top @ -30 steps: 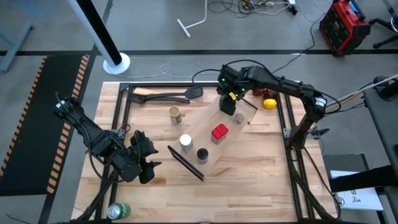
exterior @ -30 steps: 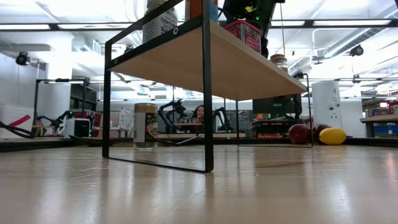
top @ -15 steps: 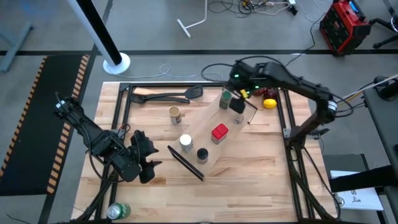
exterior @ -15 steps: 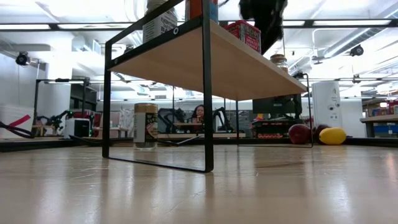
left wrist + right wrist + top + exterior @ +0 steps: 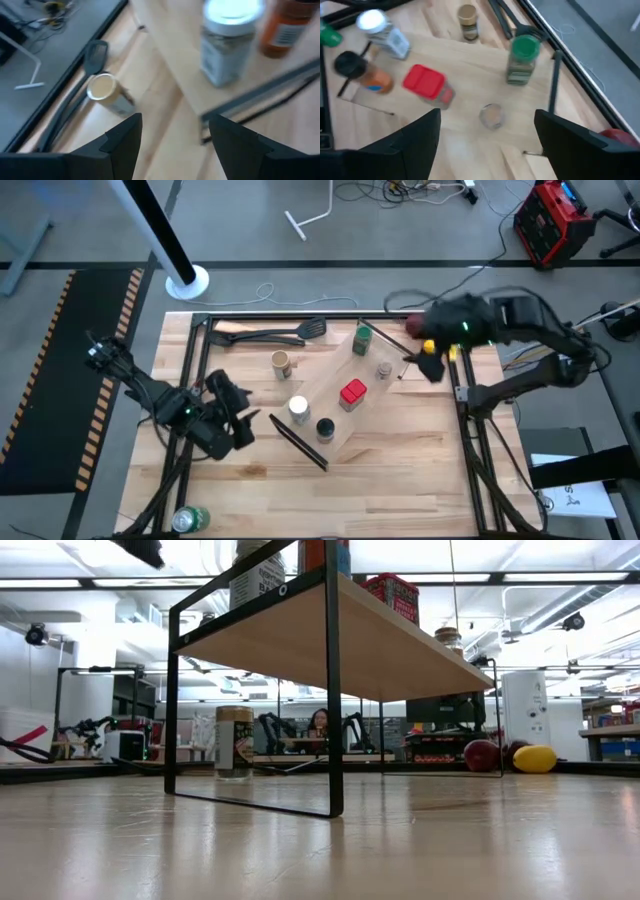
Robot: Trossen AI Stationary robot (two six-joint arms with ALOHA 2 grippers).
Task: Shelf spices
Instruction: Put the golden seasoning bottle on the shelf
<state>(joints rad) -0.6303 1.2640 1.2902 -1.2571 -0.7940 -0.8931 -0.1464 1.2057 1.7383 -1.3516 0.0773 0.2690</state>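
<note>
A pale wooden table (image 5: 400, 450) is ringed by a black tube frame (image 5: 196, 380), with black spatulas (image 5: 270, 335) and a yellow lemon (image 5: 429, 347) near its far edge. The right gripper (image 5: 432, 368) is held spread and empty beside the shelf (image 5: 335, 380); the left gripper (image 5: 243, 432), likewise spread, grips nothing. Green jar (image 5: 362, 339), shaker (image 5: 384, 368), red tin (image 5: 352, 393), white-capped jar (image 5: 298, 408) and black-capped jar (image 5: 325, 428) stand on the shelf; the tan cylinder (image 5: 281, 362) stands on the table.

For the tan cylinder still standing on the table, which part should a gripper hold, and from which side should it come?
Probably its round side wall, just below the closed lid, coming from above: the tan cylinder stands upright on the table, apart from the shelf and the spatulas, so fingers fit either side.
</note>
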